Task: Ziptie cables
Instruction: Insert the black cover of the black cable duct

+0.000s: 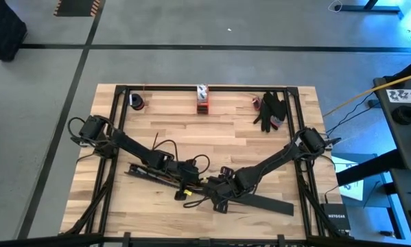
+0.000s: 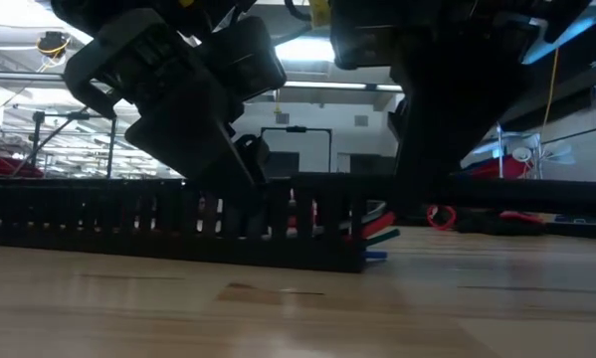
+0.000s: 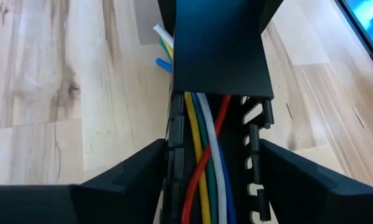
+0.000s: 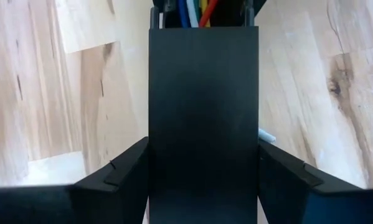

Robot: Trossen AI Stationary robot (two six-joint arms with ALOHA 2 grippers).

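Near the front edge of the wooden table (image 1: 212, 130), both arms had met over a long black slotted duct (image 2: 178, 224) that lay flat on the boards. The cables (image 3: 205, 168) ran inside its channel; from the left wrist I counted five of them: yellow, green, blue, white and a red one crossing over the rest. Their cut ends poked out past the duct's end.

A flat black cover (image 4: 203, 118) sat over part of the channel. The left gripper (image 3: 208, 186) straddled the open stretch of duct, its jaws spread to either side of the slotted walls; whether the pads actually touched the walls I could not tell. The right gripper (image 4: 203, 180) straddled the covered stretch, fingers set wide, pressed flush against the cover's two long edges.

To my eye, the step in hand was seating or sliding the cover, with no ziptie yet on the bundle. Doing it well would mean keeping the cover square to the channel, holding the duct steady with the left arm, and making sure the red wire stayed below the rim so nothing got pinched.

Two arms, one duct, one cover, five wires; toward the back edge lay a small red-and-white object (image 1: 202, 98) and a dark glove (image 1: 272, 111)
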